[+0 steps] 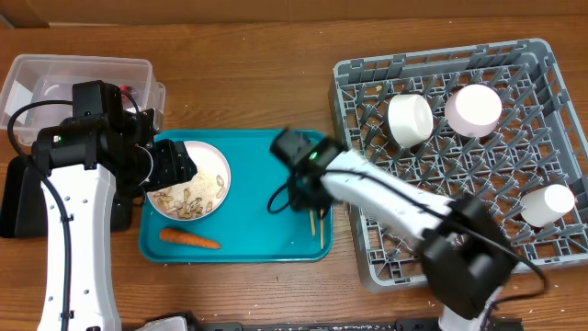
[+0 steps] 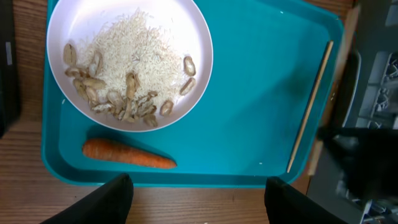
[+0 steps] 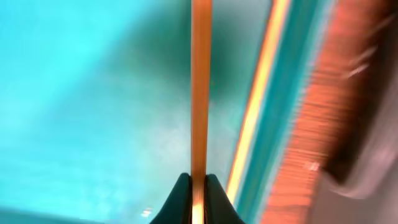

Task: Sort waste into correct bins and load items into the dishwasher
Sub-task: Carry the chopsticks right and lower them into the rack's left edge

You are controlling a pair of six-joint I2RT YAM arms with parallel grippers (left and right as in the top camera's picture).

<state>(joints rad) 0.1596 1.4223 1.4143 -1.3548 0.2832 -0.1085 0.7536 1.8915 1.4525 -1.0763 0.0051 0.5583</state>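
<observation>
A white plate (image 1: 217, 167) with beige food scraps (image 1: 186, 200) sits on the teal tray's left side. An orange carrot (image 1: 189, 239) lies in front of it. My left gripper (image 1: 171, 165) hovers at the plate's left edge. In the left wrist view the gripper (image 2: 199, 205) is open and empty, with the plate (image 2: 124, 31) and the carrot (image 2: 127, 154) beyond it. My right gripper (image 1: 308, 198) is over the tray's right side. In the right wrist view it (image 3: 199, 186) is shut on one chopstick (image 3: 200, 93). The other chopstick (image 3: 261, 93) lies along the tray edge (image 2: 311, 106).
The grey dish rack (image 1: 367, 83) fills the right side and holds three white cups (image 1: 410, 118) (image 1: 474, 108) (image 1: 548, 204). A clear tub (image 1: 83, 66) stands at the back left. A black tray (image 1: 13, 198) lies at the left edge. The teal tray (image 1: 257, 234) is in the middle.
</observation>
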